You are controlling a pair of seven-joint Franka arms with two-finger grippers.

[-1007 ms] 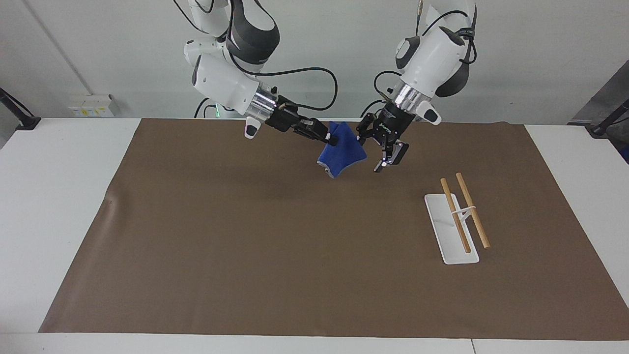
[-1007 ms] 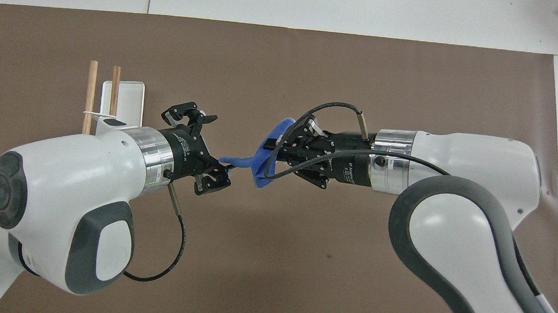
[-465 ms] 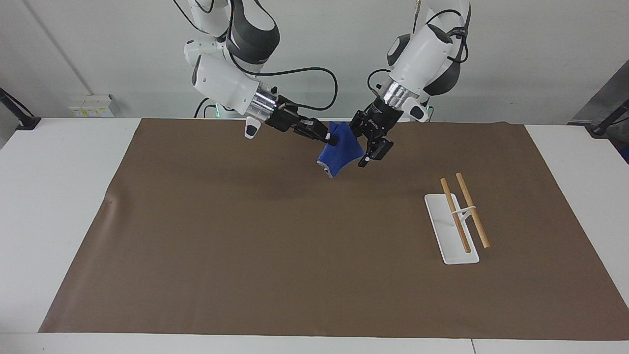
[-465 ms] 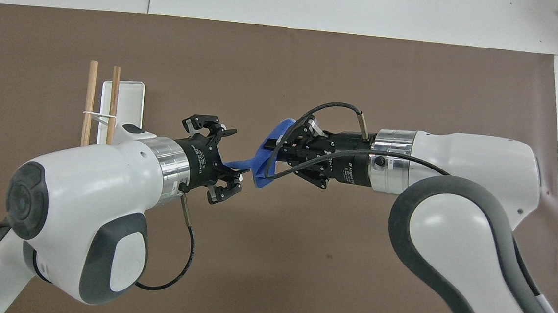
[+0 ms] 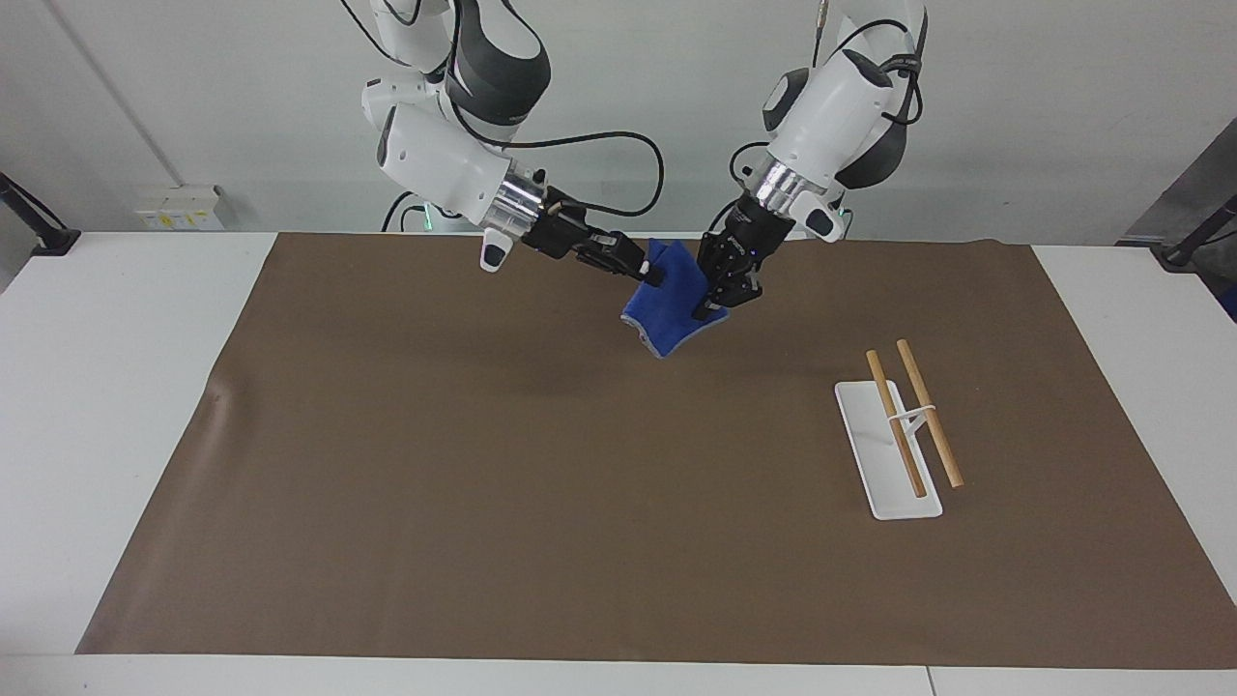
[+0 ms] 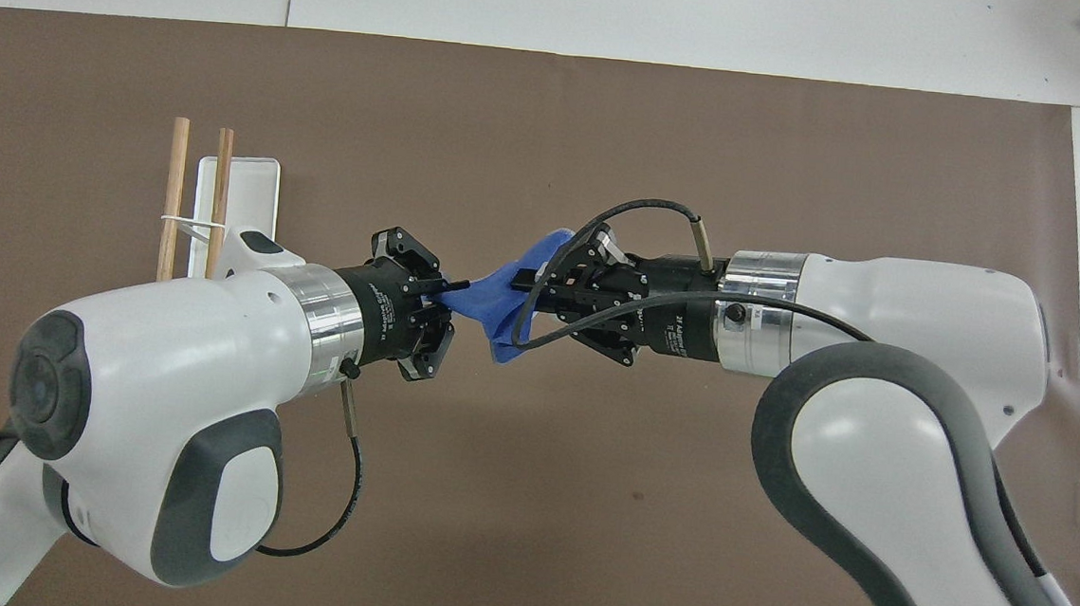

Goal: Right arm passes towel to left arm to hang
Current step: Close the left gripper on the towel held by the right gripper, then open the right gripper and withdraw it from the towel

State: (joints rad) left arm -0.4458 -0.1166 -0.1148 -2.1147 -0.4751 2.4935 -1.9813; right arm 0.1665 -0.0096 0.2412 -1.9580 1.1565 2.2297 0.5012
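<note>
- Towel [image 5: 669, 304] hangs in the air between the two arms, over the middle of the brown mat [image 5: 541, 503], clear of the surface.
- Counter [image 5: 106, 406]: white, with the mat spread over most of it.
- Right arm [image 6: 906, 367] slants down from its end; its jaws [image 5: 649, 275] are closed on the towel's upper part.
- Left arm [image 6: 163, 391] slants down to the towel; its jaws [image 5: 708, 311] are pinched shut on the towel's corner toward the left arm's end.
- Rack [image 5: 887, 449]: a white base with two wooden rods standing on it, on the mat toward the left arm's end, well apart from the towel.
- The facing view shows the towel's broad blue face and grey lower edge, and the gap between it and the mat; the overhead view shows it edge-on, pulled into a narrow strip between both sets of jaws, with the rack partly covered by the left arm.
- A second ago the left jaws stood wide open just beside the towel; half a second ago they were around its corner, still wide open; now they grip it. The right jaws have kept their hold in the same place.
</note>
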